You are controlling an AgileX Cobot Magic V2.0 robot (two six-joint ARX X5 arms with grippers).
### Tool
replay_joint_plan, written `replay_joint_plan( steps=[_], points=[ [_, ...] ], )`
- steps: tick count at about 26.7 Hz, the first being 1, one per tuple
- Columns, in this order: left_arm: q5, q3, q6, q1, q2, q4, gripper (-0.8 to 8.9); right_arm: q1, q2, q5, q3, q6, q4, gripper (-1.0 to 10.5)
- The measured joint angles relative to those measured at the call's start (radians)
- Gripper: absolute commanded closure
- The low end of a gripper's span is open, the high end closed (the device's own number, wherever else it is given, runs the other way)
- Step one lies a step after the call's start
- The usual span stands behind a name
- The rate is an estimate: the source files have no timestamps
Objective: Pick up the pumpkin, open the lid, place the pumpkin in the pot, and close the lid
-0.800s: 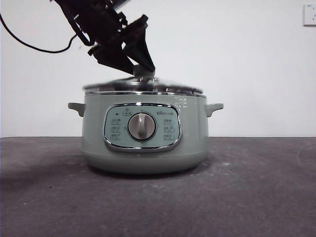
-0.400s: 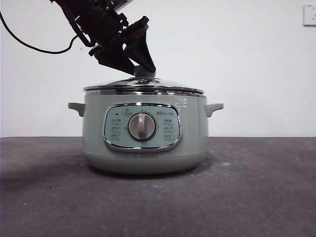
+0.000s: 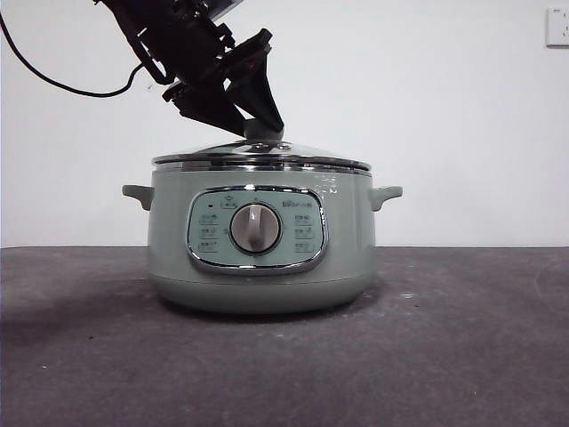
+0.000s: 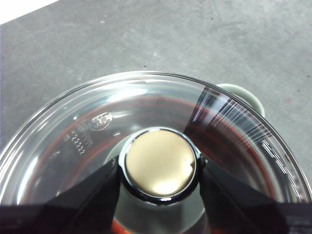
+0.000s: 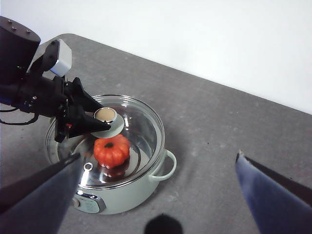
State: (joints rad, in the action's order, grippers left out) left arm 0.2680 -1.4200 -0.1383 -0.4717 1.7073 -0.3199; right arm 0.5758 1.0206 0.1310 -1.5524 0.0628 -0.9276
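The pale green pot (image 3: 258,267) stands mid-table with the glass lid (image 3: 262,153) resting level on its rim. My left gripper (image 3: 258,124) comes down from the upper left and is shut on the lid's knob (image 3: 263,131). In the left wrist view its jaws press both sides of the chrome-capped knob (image 4: 158,163). The orange-red pumpkin (image 5: 111,150) lies inside the pot (image 5: 126,195), seen through the lid (image 5: 141,126) in the right wrist view. My right gripper (image 5: 158,157) is open and empty, high above the table to the pot's right.
The dark grey table (image 3: 462,338) spreads around the pot. A white wall stands behind it, with a wall socket (image 3: 557,27) at the upper right. The left arm's cable (image 3: 53,84) hangs at the upper left.
The lid, slightly raised and blurred a second ago, has settled flat on the pot's rim and shifted a little right. My left gripper stays on the knob.
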Motion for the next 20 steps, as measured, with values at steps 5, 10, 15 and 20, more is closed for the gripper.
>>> replay_joint_plan(
  steps=[5, 10, 15, 20],
  points=[
    [-0.026, 0.0, 0.0, -0.003, 0.005, -0.001, 7.98, 0.0, 0.0, 0.0, 0.0, 0.0, -0.023, 3.8],
    [-0.026, -0.005, 0.0, -0.003, 0.008, -0.009, 4.04, 0.0, 0.0, 0.0, 0.0, 0.0, -0.038, 3.8],
    [-0.026, -0.006, 0.0, -0.003, 0.009, -0.01, 3.32, 0.0, 0.0, -0.048, 0.0, -0.004, -0.038, 3.8],
    [-0.029, -0.006, 0.0, -0.003, 0.009, -0.018, 3.32, 0.0, 0.0, -0.053, 0.0, -0.007, -0.061, 3.8]
  ],
)
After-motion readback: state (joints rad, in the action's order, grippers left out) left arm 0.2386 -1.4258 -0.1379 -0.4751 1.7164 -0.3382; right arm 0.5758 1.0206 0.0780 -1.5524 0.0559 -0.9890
